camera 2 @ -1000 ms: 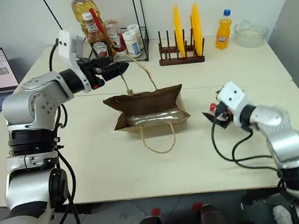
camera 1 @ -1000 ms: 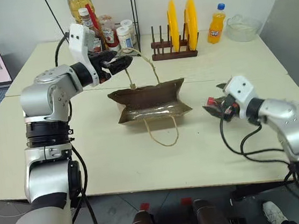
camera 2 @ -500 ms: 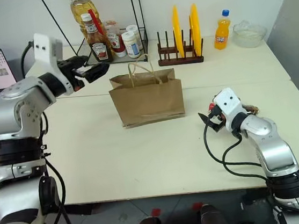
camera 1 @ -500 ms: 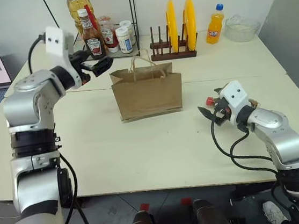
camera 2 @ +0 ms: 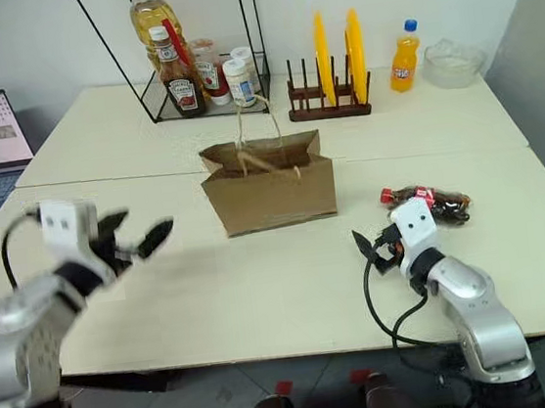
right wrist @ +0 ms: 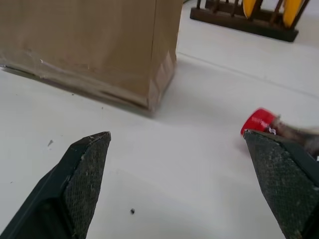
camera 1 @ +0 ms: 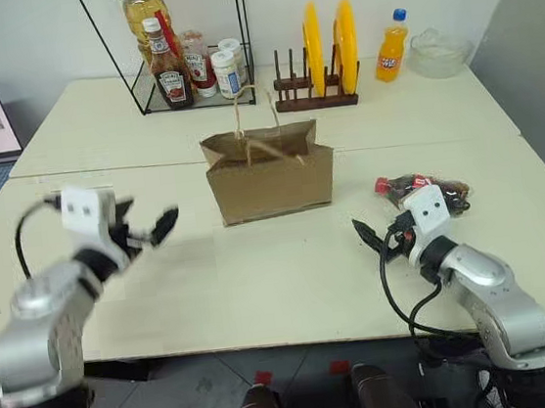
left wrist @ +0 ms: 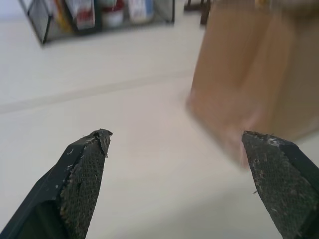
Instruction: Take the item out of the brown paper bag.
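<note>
Apparently cream tables (camera 1: 260,264) meet a grey wall (camera 1: 531,56).

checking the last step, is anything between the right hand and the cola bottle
Nothing visible. The cola bottle lies on its side on the table, already out of the bag, and just beyond the open right hand. Only bare tabletop separates them; the bag stands apart, further toward the robot's left.

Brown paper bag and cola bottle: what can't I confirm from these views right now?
- Inside of the brown paper bag: hidden by its own walls, head views.
- Cola bottle label text: too small, head views; in the right wrist view the bottle runs out of the frame past the neck.
- Bag in the left wrist view: motion-blurred.
</note>
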`<move>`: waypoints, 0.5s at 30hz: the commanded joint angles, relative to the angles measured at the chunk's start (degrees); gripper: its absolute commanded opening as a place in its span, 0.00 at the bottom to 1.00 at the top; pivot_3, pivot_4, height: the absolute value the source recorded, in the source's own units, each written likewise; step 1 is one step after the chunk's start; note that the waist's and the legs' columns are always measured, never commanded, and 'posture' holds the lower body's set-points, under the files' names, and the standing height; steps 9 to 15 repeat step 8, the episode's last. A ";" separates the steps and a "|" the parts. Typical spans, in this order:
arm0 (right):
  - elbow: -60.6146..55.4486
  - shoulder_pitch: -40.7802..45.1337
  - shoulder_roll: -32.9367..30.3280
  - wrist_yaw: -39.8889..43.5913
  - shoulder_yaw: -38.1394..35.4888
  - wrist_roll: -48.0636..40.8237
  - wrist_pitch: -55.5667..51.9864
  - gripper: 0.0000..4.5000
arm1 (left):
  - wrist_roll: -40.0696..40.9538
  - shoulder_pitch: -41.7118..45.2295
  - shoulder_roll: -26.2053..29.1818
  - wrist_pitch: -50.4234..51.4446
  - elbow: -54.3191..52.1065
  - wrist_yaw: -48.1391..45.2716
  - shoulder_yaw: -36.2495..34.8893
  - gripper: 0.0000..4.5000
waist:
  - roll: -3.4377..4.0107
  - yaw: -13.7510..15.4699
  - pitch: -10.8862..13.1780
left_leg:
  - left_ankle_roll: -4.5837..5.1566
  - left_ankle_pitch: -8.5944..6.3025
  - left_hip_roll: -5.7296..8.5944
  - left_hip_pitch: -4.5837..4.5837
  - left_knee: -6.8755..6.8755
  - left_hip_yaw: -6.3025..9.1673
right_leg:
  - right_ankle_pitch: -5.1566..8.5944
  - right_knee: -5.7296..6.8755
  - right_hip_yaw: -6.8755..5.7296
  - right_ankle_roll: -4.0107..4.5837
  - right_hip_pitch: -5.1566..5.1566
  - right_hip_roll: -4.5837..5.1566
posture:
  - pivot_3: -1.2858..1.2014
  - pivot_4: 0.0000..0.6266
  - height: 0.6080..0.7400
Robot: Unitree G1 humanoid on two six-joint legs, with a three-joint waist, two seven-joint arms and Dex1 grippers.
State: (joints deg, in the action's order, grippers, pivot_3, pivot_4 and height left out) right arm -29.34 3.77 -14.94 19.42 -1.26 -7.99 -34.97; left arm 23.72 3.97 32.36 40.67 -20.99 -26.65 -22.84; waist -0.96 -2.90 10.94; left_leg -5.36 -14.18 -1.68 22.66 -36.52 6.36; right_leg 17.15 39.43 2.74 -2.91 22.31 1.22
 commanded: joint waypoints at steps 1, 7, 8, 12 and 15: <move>-5.55 -4.18 2.62 -4.25 -1.67 -0.94 -1.98 1.00 | -3.60 -9.63 -4.98 -3.89 -8.48 4.77 2.87 0.99 | -0.07 0.25 -0.13 | 0.00 0.00 0.00 -0.02 0.00 0.00 | 0.00 -0.02 0.00 0.00 -0.01 0.00 | 0.52 0.24 1.00; -6.06 -10.45 4.96 -7.04 0.22 0.23 -0.56 1.00 | -11.12 -15.71 -14.03 -9.30 -8.34 12.16 13.23 0.99 | -0.09 1.31 -0.24 | 0.01 -0.01 -0.01 -0.15 0.03 0.00 | 0.01 -0.21 -0.01 0.01 -0.19 -0.03 | 0.52 0.24 1.00; -6.20 -11.00 5.63 -7.77 0.41 0.22 -0.50 1.00 | -11.70 -16.20 -15.31 -10.03 -8.43 12.72 14.62 0.99 | -0.09 1.31 -0.24 | 0.01 -0.01 -0.02 -0.16 0.04 -0.01 | 0.01 -0.23 -0.01 0.01 -0.19 -0.04 | 0.52 0.24 1.00; -6.20 -11.00 5.63 -7.77 0.41 0.22 -0.50 1.00 | -11.70 -16.20 -15.31 -10.03 -8.43 12.72 14.62 0.99 | -0.09 1.31 -0.24 | 0.01 -0.01 -0.02 -0.16 0.04 -0.01 | 0.01 -0.23 -0.01 0.01 -0.19 -0.04 | 0.52 0.24 1.00; -6.20 -11.00 5.63 -7.77 0.41 0.22 -0.50 1.00 | -11.70 -16.20 -15.31 -10.03 -8.43 12.72 14.62 0.99 | -0.09 1.31 -0.24 | 0.01 -0.01 -0.02 -0.16 0.04 -0.01 | 0.01 -0.23 -0.01 0.01 -0.19 -0.04 | 0.52 0.24 1.00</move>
